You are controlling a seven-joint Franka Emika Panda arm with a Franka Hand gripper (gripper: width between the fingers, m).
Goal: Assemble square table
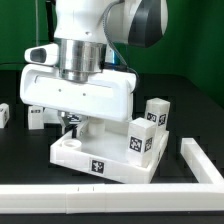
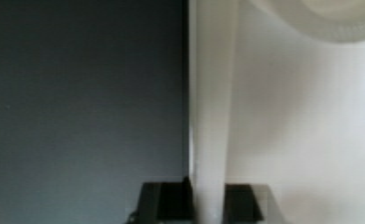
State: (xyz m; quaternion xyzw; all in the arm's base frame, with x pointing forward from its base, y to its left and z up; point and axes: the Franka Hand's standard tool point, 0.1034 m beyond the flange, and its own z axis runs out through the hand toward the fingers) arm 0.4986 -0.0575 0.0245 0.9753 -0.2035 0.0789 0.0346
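The square table's white slab (image 1: 100, 160) lies on the black table, tags on its front side. Two tagged white legs (image 1: 158, 112) (image 1: 143, 137) stand upright in its corners on the exterior view's right. My gripper (image 1: 70, 123) reaches down at the slab's rim on the exterior view's left, its tips showing below the white hand. In the wrist view the black fingers (image 2: 161, 203) sit either side of a thin white wall (image 2: 207, 110), the slab's raised rim, and my gripper (image 2: 205, 202) is shut on it. A round socket (image 2: 325, 18) shows beside it.
A loose tagged leg (image 1: 38, 118) lies behind the hand, and another tagged leg (image 1: 4, 113) at the exterior view's left edge. The long white bar fence (image 1: 100, 197) runs along the front and turns back at the right (image 1: 205, 165).
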